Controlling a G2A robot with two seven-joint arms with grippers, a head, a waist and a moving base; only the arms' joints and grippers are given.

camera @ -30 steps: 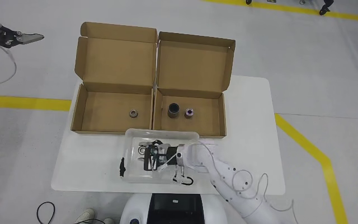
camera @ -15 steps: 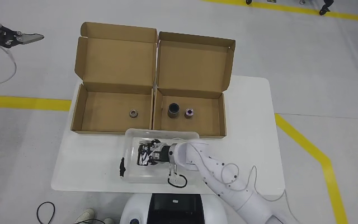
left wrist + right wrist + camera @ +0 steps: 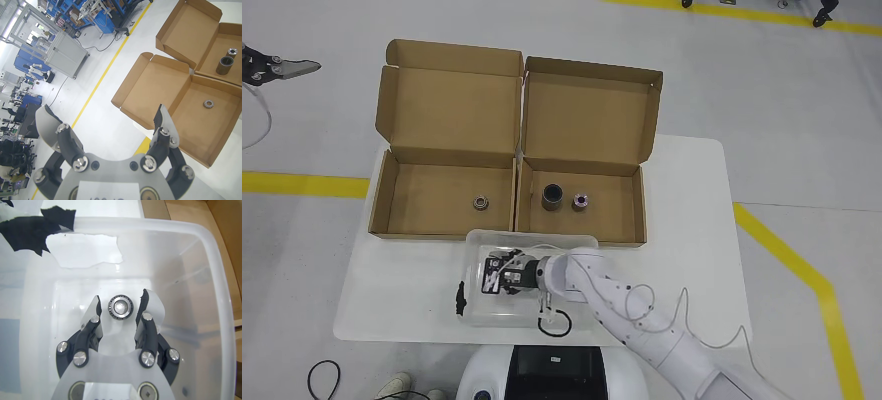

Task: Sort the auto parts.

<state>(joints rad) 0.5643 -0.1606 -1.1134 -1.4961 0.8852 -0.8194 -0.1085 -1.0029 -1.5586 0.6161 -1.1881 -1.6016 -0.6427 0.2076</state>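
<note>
**Right gripper straddled the bearing inside the bin**

The right gripper point(image 3: 121, 303) sat low inside the clear plastic bin point(image 3: 213, 262). Its jaws were apart, one finger on either side of a small roller bearing point(image 3: 121, 308). A sliver of gap showed on both sides, so nothing was clamped.

The bearing lay flat on the floor in the bin's left half, its bore pointing straight up toward the wrist camera. The fingers therefore faced its round outer wall, and the grip line ran across its width. By my reading the next move called for a plain squeeze with no turn of the wrist. A ring that short might slip free if the pads closed high on it.

Beyond the bin's far rim stood two open cardboard boxes. The box off the bin's left half point(image 3: 382, 200) held a matching bearing point(image 3: 480, 201). The box off its right half point(image 3: 638, 205) held a dark sleeve point(image 3: 552, 196) and a small bushing point(image 3: 579, 201).

The left gripper point(image 3: 104, 113), jaws wide and empty, hung well apart from the bin, so the right arm was plainly the nearer.
</note>
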